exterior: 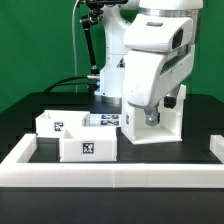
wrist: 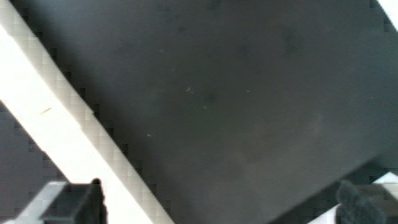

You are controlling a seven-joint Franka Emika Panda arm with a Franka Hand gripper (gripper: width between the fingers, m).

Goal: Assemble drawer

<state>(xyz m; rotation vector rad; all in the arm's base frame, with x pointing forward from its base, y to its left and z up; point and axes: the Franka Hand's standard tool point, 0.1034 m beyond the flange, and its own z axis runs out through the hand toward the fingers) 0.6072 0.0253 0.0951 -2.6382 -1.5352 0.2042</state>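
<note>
Exterior view, black table (exterior: 20,126) bearing drawer (exterior: 85,147), white rail (exterior: 110,178), green backdrop (exterior: 35,50)

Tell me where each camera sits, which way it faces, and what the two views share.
Exterior view: off the arm, low outside the white rail, facing the black table; it sees the housing, the front tray, the tray behind it and the white arm.
Wrist view: on the wrist, looking down on that table; both fingertips of the open gripper show.
Shared: the table, and probably the rail, a pale strip crossing the wrist view.
</note>
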